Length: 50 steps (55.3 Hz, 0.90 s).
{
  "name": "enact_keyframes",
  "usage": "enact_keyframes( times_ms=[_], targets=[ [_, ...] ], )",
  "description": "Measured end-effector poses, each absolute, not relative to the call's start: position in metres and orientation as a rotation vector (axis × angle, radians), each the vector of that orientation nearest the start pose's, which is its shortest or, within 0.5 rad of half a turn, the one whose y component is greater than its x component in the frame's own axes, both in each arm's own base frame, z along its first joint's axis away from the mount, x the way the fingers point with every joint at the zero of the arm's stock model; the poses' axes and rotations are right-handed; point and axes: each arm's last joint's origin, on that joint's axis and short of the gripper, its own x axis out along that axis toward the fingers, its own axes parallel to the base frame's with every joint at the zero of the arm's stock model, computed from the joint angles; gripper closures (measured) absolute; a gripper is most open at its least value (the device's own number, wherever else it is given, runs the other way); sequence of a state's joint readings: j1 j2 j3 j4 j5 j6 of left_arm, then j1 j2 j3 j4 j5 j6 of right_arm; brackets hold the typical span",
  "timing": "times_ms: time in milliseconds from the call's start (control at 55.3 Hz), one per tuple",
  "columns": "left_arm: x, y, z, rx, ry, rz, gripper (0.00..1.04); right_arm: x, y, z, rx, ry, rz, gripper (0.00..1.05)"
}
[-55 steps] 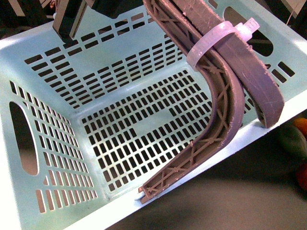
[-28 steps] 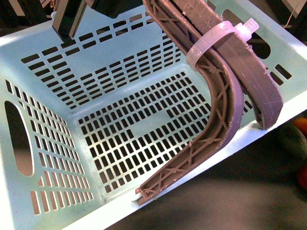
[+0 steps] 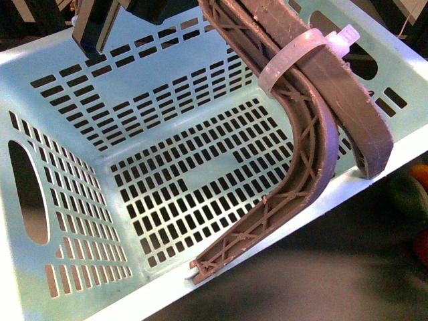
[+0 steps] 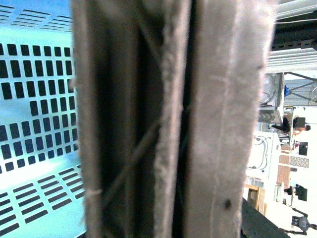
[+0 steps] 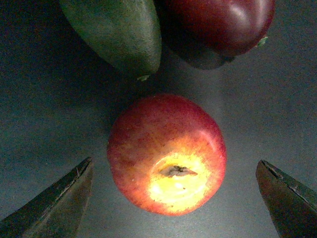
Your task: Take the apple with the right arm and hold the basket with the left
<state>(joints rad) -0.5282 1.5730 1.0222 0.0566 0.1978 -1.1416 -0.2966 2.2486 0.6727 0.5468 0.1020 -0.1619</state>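
Since the earlier frame the pale blue basket has tipped only a touch, its right end now slightly higher. The left gripper pinches the basket's near rim, one brown finger inside the wall and one outside, with only a narrow gap between them. To the right, on the dark table, the apple lies just beside a green fruit, and the right gripper is spread wide to either side of it, touching nothing. The hold looks done and the pick is at its approach, so next I judge a straight descent and a squeeze across the apple's middle.
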Motion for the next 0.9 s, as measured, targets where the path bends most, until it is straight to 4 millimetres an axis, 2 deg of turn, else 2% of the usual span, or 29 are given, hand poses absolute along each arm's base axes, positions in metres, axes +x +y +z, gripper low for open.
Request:
enact_keyframes(
  times_ms=[470,759,849,904],
  targets=[
    [0.295,-0.179,0.245,-0.984,0.841,-0.345,0.78,0.289,-0.091,-0.048,-0.049,1.13,-0.271,0.09],
    [0.295,-0.179,0.245,-0.984,0.841,-0.345,0.78,0.295,-0.092,-0.056,-0.039,1.136,-0.275,0.09],
    [0.295,-0.179,0.245,-0.984,0.84,-0.345,0.78,0.296,-0.092,-0.056,-0.037,1.135,-0.278,0.21],
    [0.295,-0.179,0.245,-0.984,0.84,-0.345,0.78,0.296,-0.092,-0.056,-0.036,1.136,-0.278,0.24]
  ],
)
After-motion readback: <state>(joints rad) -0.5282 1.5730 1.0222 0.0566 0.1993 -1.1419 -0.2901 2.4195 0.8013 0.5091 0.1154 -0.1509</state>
